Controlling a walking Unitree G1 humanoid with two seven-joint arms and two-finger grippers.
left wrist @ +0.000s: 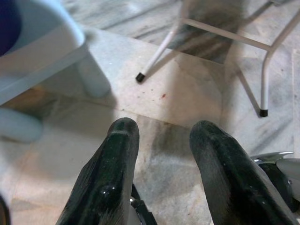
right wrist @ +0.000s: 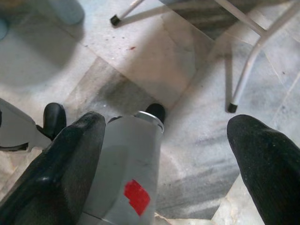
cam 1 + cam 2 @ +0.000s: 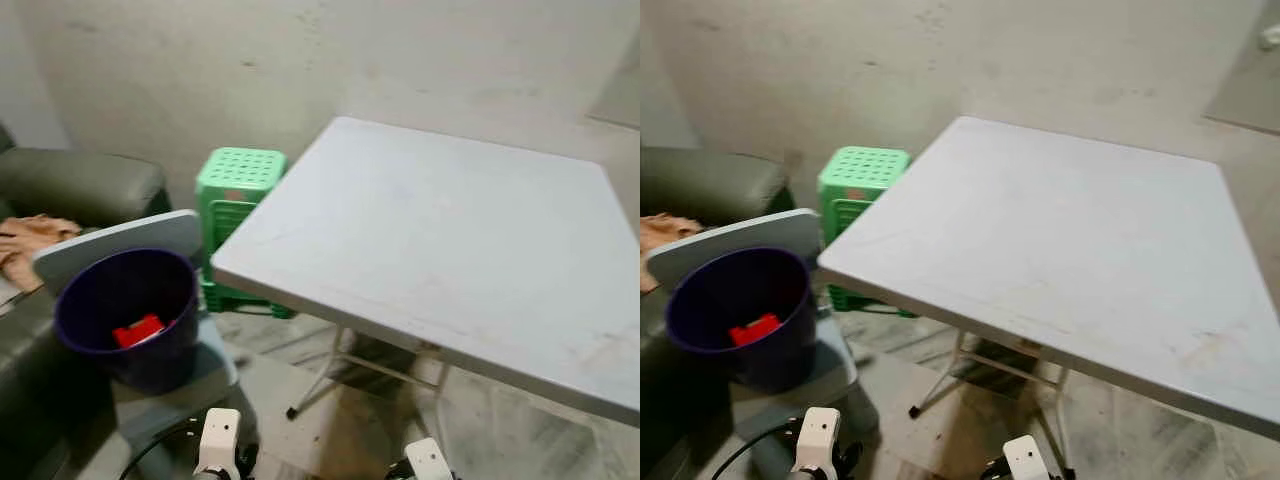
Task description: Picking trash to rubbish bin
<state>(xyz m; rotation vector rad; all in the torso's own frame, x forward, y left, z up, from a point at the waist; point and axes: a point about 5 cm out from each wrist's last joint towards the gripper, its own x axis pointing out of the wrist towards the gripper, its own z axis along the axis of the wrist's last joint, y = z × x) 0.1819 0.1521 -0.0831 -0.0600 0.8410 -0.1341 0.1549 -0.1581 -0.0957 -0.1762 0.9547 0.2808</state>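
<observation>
Beside the grey table (image 3: 450, 240), a purple bin (image 3: 128, 315) holds apparently red trash (image 3: 138, 330).

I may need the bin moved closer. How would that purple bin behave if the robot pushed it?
The bin looks like thin plastic and holds just a little trash, so it is probably light and would slide easily. It stands on a grey chair seat near the edge, so a firm push might tip it or send it off. Its walls may flex.

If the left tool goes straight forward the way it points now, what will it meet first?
Most likely the bare marble floor: the left tool, fingers open, aims down at it. The table's white legs stand beyond that spot, though depth is hard to judge.
</observation>
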